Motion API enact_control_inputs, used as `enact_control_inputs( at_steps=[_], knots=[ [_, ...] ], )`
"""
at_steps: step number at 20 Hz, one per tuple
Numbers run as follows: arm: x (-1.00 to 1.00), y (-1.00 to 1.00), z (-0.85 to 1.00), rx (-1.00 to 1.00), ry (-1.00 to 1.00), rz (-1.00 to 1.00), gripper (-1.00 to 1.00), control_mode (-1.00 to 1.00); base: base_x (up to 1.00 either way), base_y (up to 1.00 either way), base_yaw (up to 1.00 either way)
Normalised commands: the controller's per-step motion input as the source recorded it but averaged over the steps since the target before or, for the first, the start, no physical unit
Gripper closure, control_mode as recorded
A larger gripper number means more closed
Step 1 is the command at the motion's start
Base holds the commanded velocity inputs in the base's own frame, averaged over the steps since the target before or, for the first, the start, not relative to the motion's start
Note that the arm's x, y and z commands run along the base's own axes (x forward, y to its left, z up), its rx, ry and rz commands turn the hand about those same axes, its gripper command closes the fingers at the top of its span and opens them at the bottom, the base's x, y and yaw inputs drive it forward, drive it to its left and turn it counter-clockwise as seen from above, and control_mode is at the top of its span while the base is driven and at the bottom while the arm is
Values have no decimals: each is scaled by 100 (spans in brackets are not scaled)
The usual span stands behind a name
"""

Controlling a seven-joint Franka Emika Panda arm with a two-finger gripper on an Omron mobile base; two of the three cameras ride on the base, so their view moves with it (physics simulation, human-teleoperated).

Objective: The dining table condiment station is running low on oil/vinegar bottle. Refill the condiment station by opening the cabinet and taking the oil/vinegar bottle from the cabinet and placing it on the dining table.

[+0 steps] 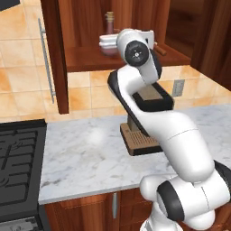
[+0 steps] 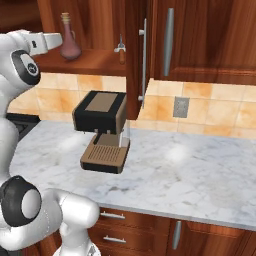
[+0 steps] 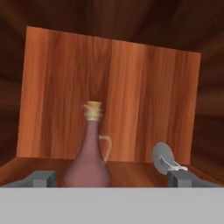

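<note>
The oil/vinegar bottle [image 3: 89,154], reddish-pink with a thin neck and tan cork, stands upright on the shelf of the open cabinet [image 3: 131,96]. My gripper [image 3: 111,179] is open and level with the shelf. Its two fingertips [image 3: 42,178] stand wide on either side of the bottle's base, and the bottle sits left of centre between them without touching. From the right base view the white hand [image 2: 49,40] reaches in from the left, just short of the bottle [image 2: 69,44]. In the left base view the hand hides the bottle's body, leaving its cork [image 1: 109,17] showing. The dining table is out of view.
A pizza cutter [image 3: 164,158] lies on the shelf to the bottle's right. The cabinet's open doors [image 1: 55,49] [image 2: 134,60] jut out on both sides. Below, a coffee machine [image 2: 100,129] stands on the marble counter [image 1: 85,158], with a black stove [image 1: 18,162] to the left.
</note>
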Motion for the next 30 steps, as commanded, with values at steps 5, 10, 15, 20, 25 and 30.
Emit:
enact_control_inputs(
  at_steps=[5, 10, 15, 20, 25, 30],
  knots=[
    [55, 7, 3, 4, 1, -2, -100, -100, 0, 0, 0],
    [39, 0, 25, 15, 1, 0, -100, -100, 0, 0, 0],
    [39, 4, 26, 7, 0, 0, -100, -100, 0, 0, 0],
    [33, 20, 0, 0, 0, 0, -100, -100, 0, 0, 0],
    [31, 6, 0, 0, 0, 0, -100, -100, 0, 0, 0],
    [36, 0, 0, 0, 0, 0, -100, -100, 0, 0, 0]
  ],
)
